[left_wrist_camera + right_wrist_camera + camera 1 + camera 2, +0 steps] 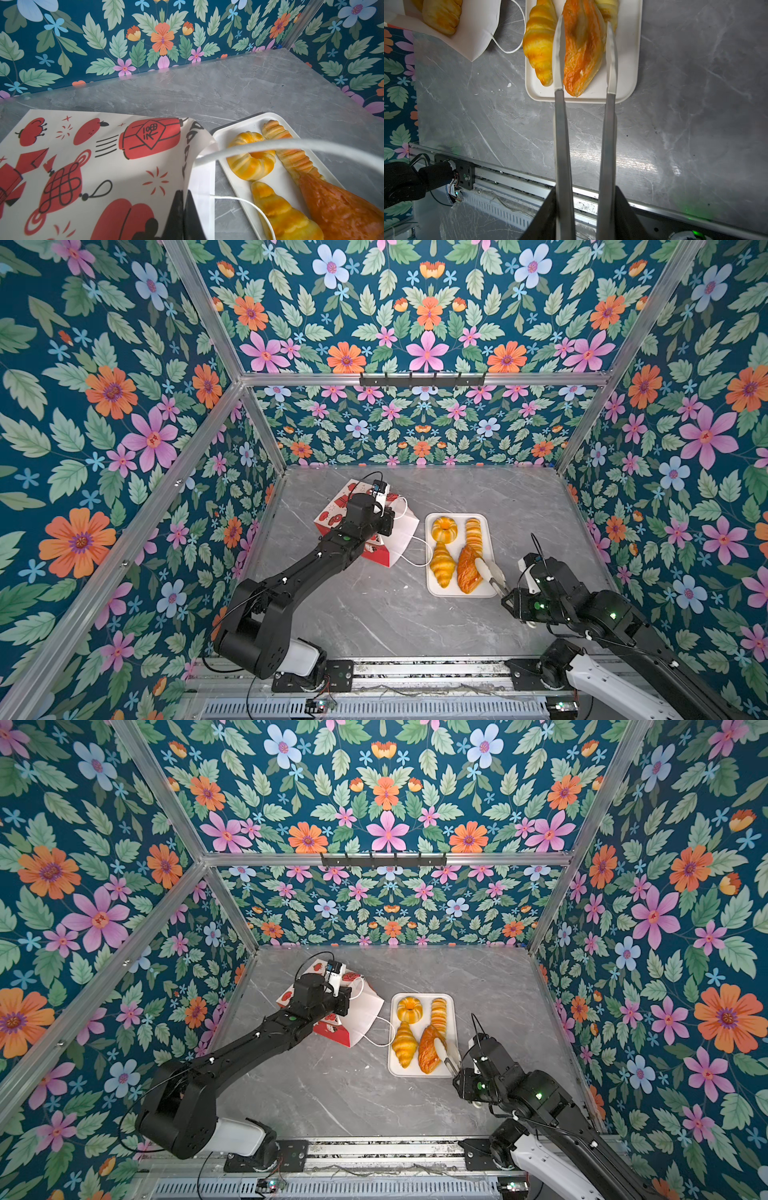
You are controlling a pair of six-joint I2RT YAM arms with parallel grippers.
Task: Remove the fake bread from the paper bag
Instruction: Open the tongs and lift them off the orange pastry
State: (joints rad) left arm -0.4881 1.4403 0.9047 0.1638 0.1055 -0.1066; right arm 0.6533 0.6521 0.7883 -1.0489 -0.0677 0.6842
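Four bread pieces [441,564] lie on the white tray [627,62]. A fifth piece [441,16] sits in the mouth of the bag [405,531], which is tipped on its side on the tabletop [374,614] just beside the tray. Tongs [562,124] gripped in the right hand [584,199], blades slightly parted either side of the orange flaky pastry [581,47]. Bag rim pinched tight in the left hand [184,209].

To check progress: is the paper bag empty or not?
Not empty. In the right wrist view, one fake bread lies inside the open mouth of the paper bag.
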